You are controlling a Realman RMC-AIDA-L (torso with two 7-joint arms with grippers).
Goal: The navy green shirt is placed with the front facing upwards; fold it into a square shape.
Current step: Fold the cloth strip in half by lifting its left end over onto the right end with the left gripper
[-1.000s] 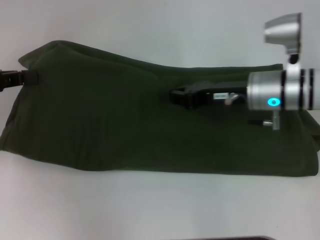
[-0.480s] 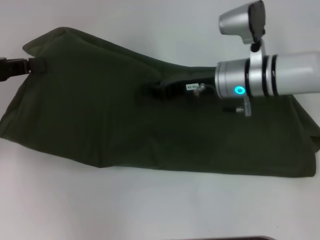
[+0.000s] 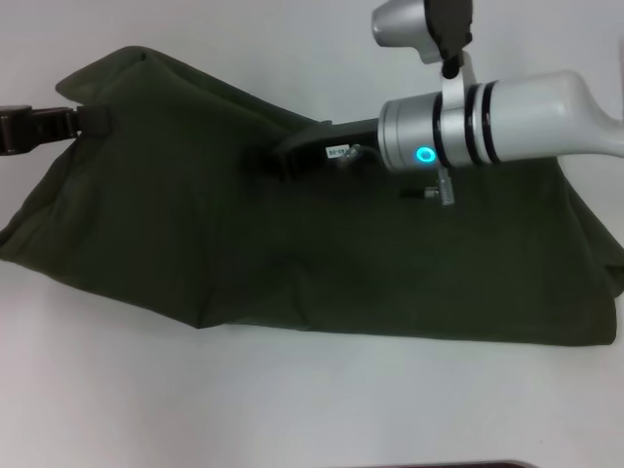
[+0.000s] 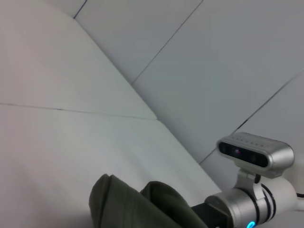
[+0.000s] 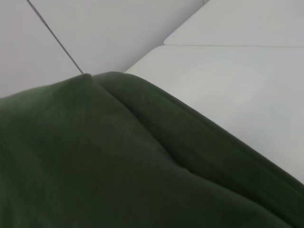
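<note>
Right claw (image 3: 283, 156), black, on a silver arm, reaches across the upper edge of the dark olive-green cotton shirt (image 3: 292, 253), clenched on a raised fold of it. Left claw (image 3: 83, 119), black, grasps the shirt's far left corner. The shirt lies doubled into a long band across the white worktop (image 3: 292, 400), its upper edge lifted.

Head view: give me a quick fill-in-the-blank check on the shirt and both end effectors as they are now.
1. The shirt lies on a ____ table.
2. The left end effector is at the shirt's far ____ corner.
3. The glowing ring on the right arm is ____ in colour.
4. The right end effector is above the ____.

Missing words: white; left; cyan; shirt
</note>
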